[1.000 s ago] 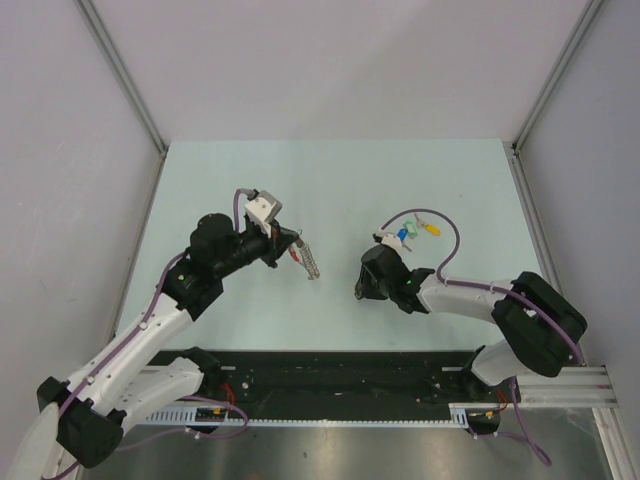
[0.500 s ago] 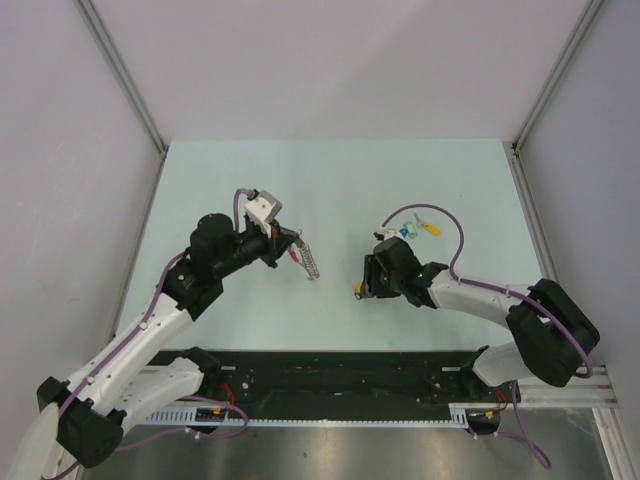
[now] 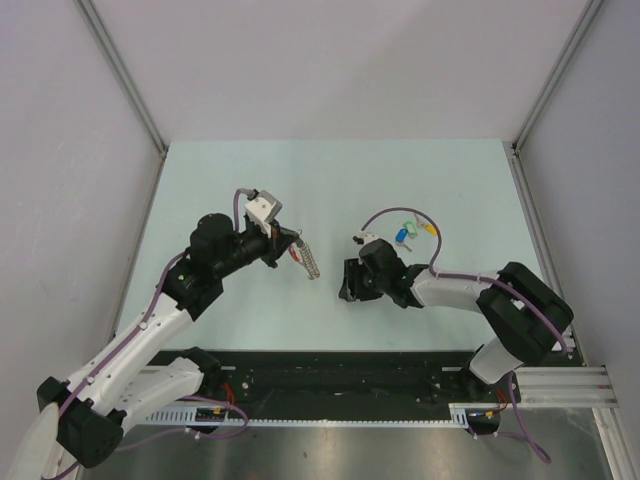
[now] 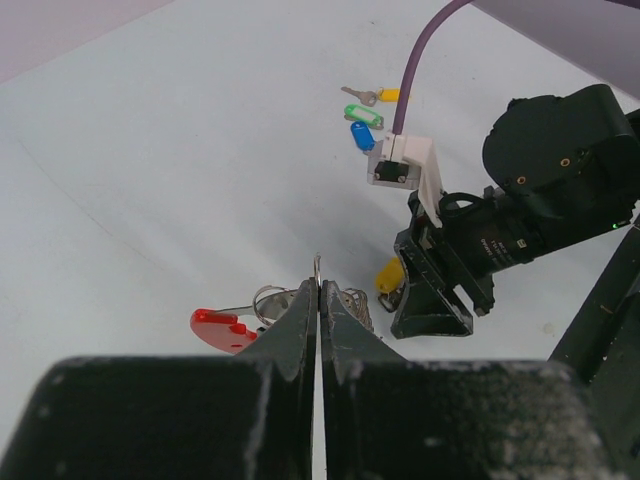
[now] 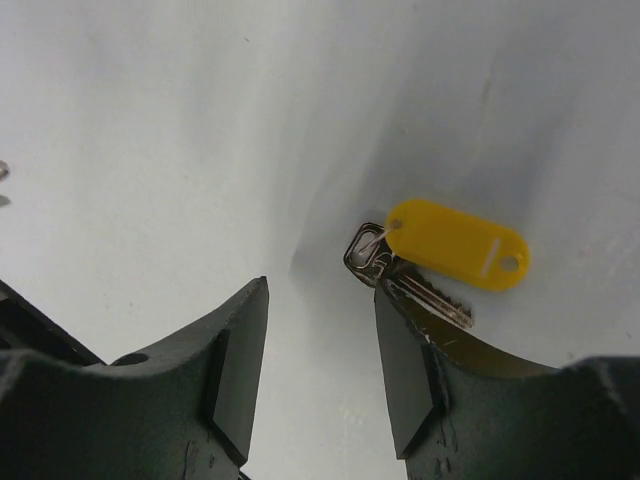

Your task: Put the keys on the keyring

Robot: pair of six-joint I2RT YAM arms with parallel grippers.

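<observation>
Pale green table [image 3: 300, 180]; grey walls [image 3: 330, 60]

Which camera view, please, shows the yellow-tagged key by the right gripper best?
The right wrist view: the yellow-tagged key lies close and sharp by the right gripper. The left wrist view shows only its tag, and the top external view does not show it.

Seen from above, the right gripper [image 3: 348, 288] has its fingers in sight at the left end of its wrist, but hides the yellow-tagged key [image 5: 455, 243]. In the right wrist view, that key's blade slips behind the right-hand finger [image 5: 410, 370], tip covered. The keyring [image 4: 222, 328] shows only a red tab and scraps of metal loop (the remainder sits behind the closed left gripper [image 4: 319, 290]). The other keys [image 3: 408, 232], farther back, are too small from above to read beyond colour.
</observation>
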